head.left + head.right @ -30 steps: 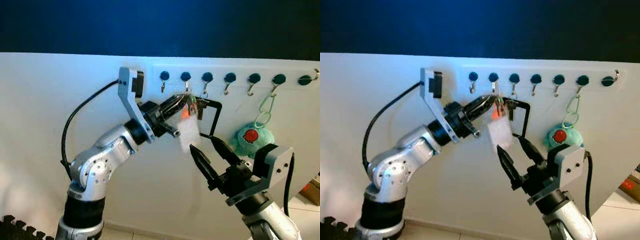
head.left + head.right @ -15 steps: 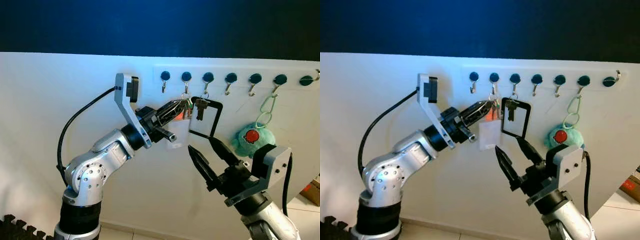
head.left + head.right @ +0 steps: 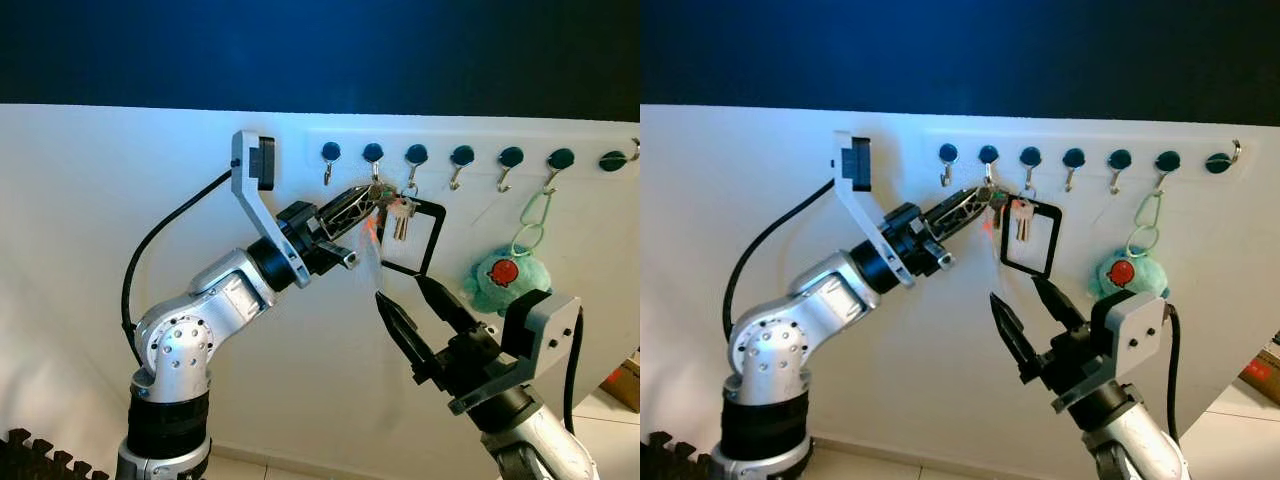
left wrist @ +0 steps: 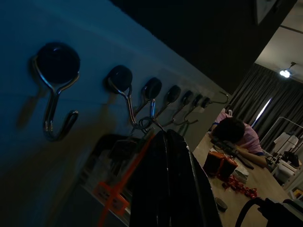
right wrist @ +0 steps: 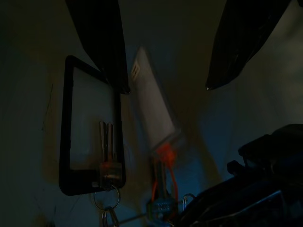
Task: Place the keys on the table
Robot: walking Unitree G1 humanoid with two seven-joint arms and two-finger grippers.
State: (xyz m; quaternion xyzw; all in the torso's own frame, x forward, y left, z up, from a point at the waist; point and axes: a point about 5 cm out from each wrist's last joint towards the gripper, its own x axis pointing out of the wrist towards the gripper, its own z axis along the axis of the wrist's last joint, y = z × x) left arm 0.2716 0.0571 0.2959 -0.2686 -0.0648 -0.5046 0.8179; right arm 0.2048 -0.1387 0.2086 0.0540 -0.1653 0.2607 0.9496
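Keys [image 3: 1020,219], silvery metal, dangle beside left gripper [image 3: 980,197], hung from wire hook [image 3: 989,178].

**Colours at the hook rail**

Hook rail [image 3: 470,157]: dark round knobs, silver hooks, on white wall. Below it: silver keys [image 3: 398,214] with orange tag; black rectangular frame [image 3: 424,240]; teal plush [image 3: 507,278], red patch, pale green clip. Above: dark navy band.

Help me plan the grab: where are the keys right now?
In the head views the keys hang on the wall's hook rail, under the second and third hooks from the left, at the left gripper tips and above the open right gripper.
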